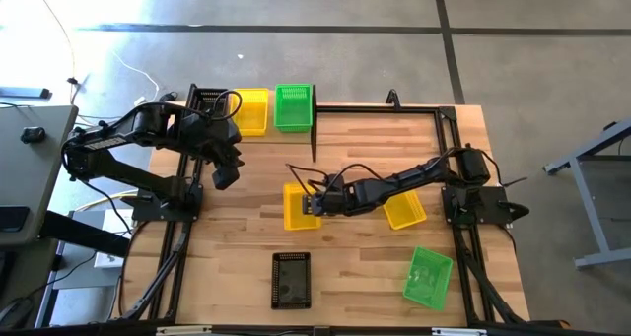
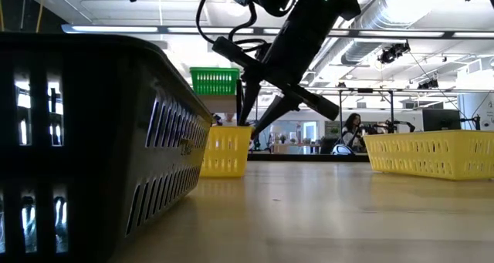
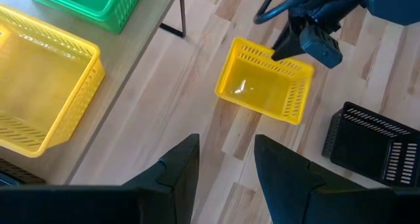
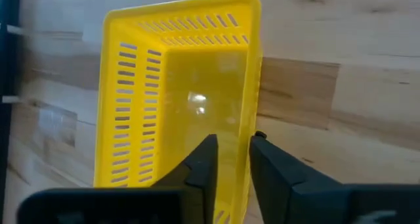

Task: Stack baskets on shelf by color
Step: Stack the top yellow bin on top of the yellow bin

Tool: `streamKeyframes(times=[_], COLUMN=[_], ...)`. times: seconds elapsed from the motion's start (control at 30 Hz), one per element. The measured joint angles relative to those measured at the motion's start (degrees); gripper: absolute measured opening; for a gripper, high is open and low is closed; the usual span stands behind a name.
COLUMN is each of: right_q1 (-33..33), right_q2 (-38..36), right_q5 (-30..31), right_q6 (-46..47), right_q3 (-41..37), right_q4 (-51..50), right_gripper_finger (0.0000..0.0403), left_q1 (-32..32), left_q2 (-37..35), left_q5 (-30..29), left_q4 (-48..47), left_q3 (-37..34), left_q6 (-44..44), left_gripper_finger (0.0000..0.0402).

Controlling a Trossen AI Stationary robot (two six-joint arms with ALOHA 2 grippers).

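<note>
My right gripper (image 4: pixel 233 145) reaches left across the table to a yellow basket (image 1: pixel 294 206) that stands mid-table, and it is opening around that basket's right wall. My left gripper (image 3: pixel 226 152) is open and empty, hovering above the table (image 1: pixel 225 173) beside the shelf (image 3: pixel 141 46). Along the far edge, the shelf carries a black basket (image 1: pixel 207 101), a yellow basket (image 1: pixel 251 109) and a green basket (image 1: pixel 293 106). On the table stand a second yellow basket (image 1: pixel 404 210), a green basket (image 1: pixel 427 275) and a black basket (image 1: pixel 291 279). My right gripper straddles the yellow basket's right long wall (image 4: pixel 248 129), one finger (image 4: pixel 209 158) inside the basket and the other (image 4: pixel 262 158) outside. It comes slanting down from the table's right. The basket stands upright with its bottom on the table (image 2: pixel 225 151).
The black metal frame (image 1: pixel 375 107) runs along the table's far and side edges. A shelf leg (image 3: pixel 172 27) stands close to the mid-table basket. The black basket looms near the low camera (image 2: pixel 93 139). Bare planks (image 1: pixel 365 267) lie between the loose baskets.
</note>
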Motion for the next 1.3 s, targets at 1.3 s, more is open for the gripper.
streamKeyframes(times=[1.3], right_q1=[-8.3], right_q2=[-29.2], right_q5=[12.0], right_q6=[-39.0], right_q3=[0.0], right_q4=[-19.4], right_gripper_finger=[0.0093], left_q1=[-1.4], left_q2=[1.4], left_q5=[-9.3], left_q4=[0.2], left_q3=[0.0], left_q6=[-25.6], left_gripper_finger=[0.0135])
